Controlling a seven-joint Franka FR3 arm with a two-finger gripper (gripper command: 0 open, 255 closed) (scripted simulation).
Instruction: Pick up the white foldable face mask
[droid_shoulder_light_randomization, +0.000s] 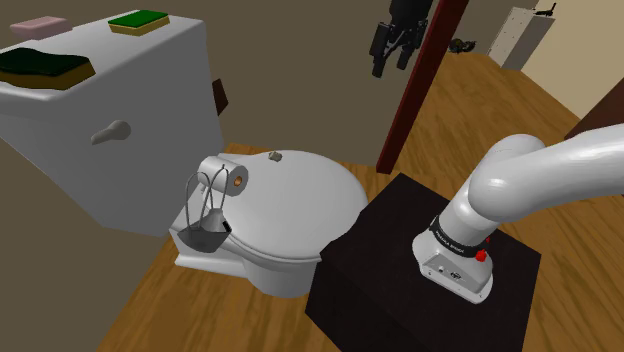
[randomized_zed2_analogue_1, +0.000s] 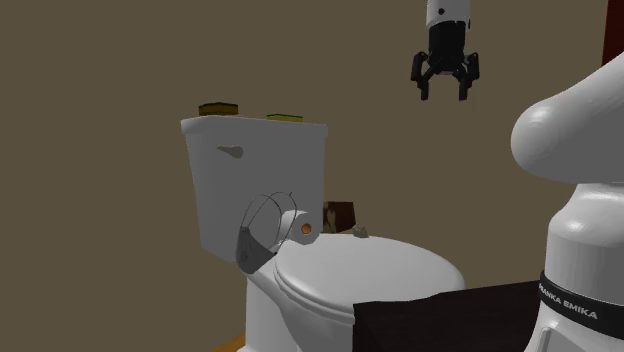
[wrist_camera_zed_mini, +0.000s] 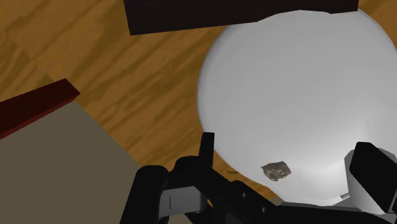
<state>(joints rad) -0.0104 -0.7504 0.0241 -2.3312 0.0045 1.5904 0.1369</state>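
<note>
I see the white toilet's closed lid in the middle of the shoulder view. Its tank fills the upper left and carries two green-topped sponges and a pink bar. The dark stand sits at lower right on the wooden floor, with the white arm rising from it. My tool hangs high at the top centre, well above the lid. Its fingers are spread apart with nothing between them. A toilet roll lies on the lid's rear left. The face mask, drawn grey, rests just below the roll at the lid's left edge, its thin loops reaching up. A small grey lump sits near the lid's back.
</note>
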